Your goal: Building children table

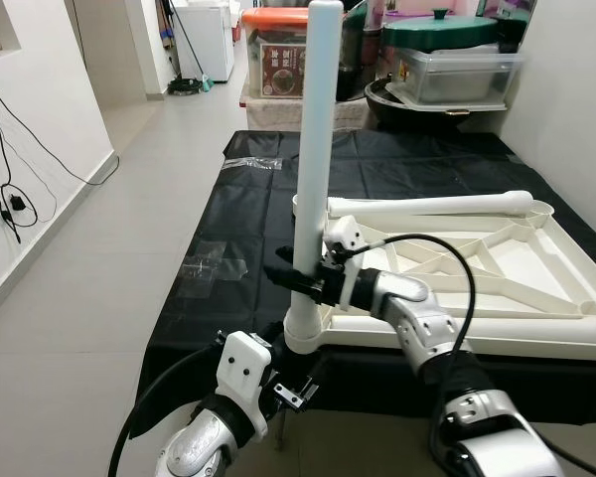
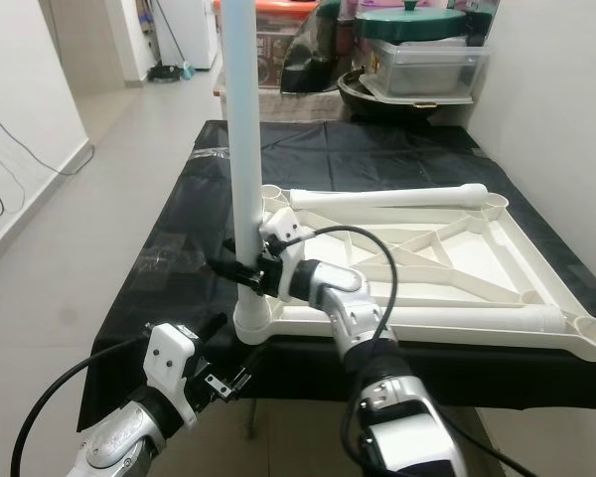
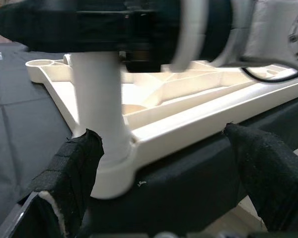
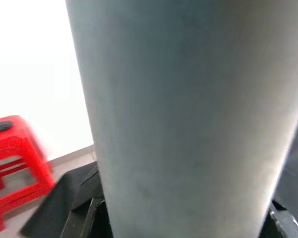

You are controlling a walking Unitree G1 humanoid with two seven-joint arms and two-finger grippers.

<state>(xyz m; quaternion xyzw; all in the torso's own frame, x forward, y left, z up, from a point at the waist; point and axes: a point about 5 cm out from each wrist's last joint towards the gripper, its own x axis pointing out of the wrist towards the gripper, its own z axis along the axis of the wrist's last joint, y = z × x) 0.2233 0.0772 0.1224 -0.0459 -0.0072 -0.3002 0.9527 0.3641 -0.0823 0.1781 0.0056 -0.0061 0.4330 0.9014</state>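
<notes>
The upright white leg (image 2: pixel 242 149) is running out past the top edge of the right eye view, so its upper end is not showing there. In the right wrist view the leg is sitting so close to the lens that both its ends are being cut off, and the red stool (image 4: pixel 12 168) beside it is blurring. The right tool (image 1: pixel 300 278) is wrapping the leg, hiding the strip of pipe beneath it. In the left wrist view the band across the top is smearing into a dark blur. The upturned tabletop (image 1: pixel 536 288) is running off the right edge of the left eye view, and the black sheet (image 1: pixel 248 209) is hiding whatever is lying beneath it.
</notes>
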